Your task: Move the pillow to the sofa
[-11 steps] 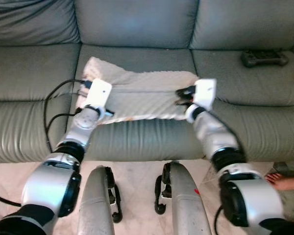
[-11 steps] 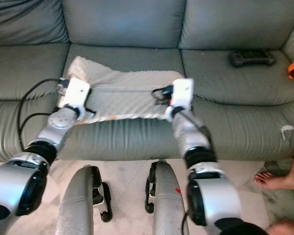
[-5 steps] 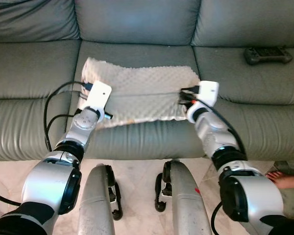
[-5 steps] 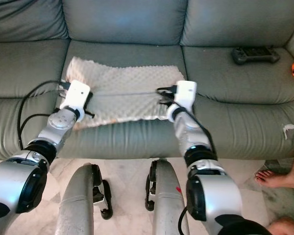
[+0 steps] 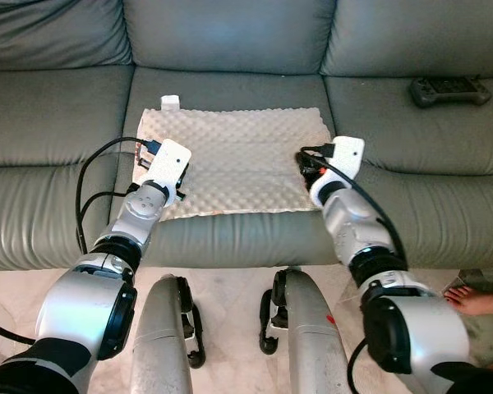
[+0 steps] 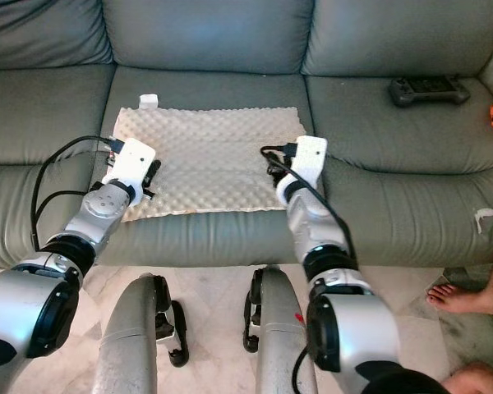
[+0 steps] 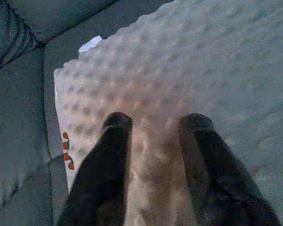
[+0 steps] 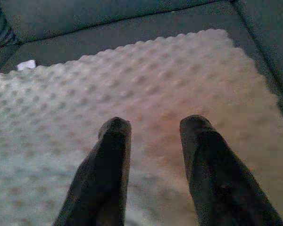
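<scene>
Pillow (image 5: 234, 160), cream and dimpled, lies flat on the middle seat cushion of the grey sofa (image 5: 230, 33), its near edge close to the cushion's front lip and a small white tag at its far left corner. Bare seat stretches out on both sides, and a strip of cushion stays free between the pillow's far edge and the backrest. A dark game controller (image 5: 446, 90) sits well apart on the right-hand cushion.

The left gripper (image 7: 155, 125) hangs over the pillow's left edge, fingers spread with only fabric between them. The right gripper (image 8: 153, 125) sits over the right edge, fingers likewise parted. Whether the tips touch the fabric is hard to tell. A person's bare foot (image 5: 476, 302) rests on the floor at the right.
</scene>
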### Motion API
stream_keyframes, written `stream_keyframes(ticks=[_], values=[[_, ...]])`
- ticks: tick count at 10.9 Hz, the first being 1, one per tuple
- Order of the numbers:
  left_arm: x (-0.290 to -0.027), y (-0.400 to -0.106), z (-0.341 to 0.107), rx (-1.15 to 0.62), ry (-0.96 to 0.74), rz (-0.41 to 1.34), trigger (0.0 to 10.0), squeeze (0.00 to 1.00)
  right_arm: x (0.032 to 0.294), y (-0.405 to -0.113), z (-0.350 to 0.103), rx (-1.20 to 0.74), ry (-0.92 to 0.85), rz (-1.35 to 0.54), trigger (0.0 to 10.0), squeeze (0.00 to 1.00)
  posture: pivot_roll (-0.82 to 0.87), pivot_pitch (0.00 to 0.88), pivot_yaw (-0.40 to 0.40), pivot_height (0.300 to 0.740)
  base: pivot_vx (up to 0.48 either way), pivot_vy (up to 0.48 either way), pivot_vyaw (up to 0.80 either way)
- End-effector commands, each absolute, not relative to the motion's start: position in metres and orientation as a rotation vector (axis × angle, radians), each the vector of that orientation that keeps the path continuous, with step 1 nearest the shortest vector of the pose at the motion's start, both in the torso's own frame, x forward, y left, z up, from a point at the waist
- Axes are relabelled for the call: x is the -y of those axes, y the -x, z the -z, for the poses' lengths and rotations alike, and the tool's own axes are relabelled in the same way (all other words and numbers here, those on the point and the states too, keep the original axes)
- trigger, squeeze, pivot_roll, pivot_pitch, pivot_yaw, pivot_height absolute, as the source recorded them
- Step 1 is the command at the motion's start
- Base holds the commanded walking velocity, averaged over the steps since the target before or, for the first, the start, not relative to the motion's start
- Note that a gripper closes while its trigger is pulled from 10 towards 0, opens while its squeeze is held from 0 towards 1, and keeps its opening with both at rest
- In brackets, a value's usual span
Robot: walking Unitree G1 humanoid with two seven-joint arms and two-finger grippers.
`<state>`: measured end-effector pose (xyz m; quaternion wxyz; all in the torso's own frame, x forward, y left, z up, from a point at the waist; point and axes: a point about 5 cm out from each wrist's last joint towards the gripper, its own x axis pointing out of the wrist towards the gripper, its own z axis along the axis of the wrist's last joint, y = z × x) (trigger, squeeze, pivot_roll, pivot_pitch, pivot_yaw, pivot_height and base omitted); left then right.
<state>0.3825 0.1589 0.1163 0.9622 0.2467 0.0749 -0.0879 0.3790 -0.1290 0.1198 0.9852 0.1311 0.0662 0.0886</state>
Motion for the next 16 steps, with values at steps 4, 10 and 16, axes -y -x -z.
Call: stream_keyframes(ticks=[4, 10, 16], values=[[-0.165, -0.386, -0.128, -0.089, -0.537, 0.117, 10.0, 1.00, 0.130, -0.372, -0.129, -0.044, -0.223, -0.220, 10.0, 1.00, -0.10, 0.320, -0.058, 0.630, 0.000, 0.000, 0.00], [-0.200, -0.341, -0.112, 0.114, -0.235, 0.128, 10.0, 1.00, 0.177, -0.293, -0.079, -0.081, -0.034, -0.128, 10.0, 1.00, -0.06, 0.076, -0.086, 0.630, 0.000, 0.000, 0.00], [-0.174, -0.285, -0.063, -0.028, -0.089, 0.234, 10.0, 0.43, 0.185, -0.270, -0.076, -0.085, -0.040, 0.025, 10.0, 0.00, -0.03, 0.000, -0.087, 0.630, 0.000, 0.000, 0.00]])
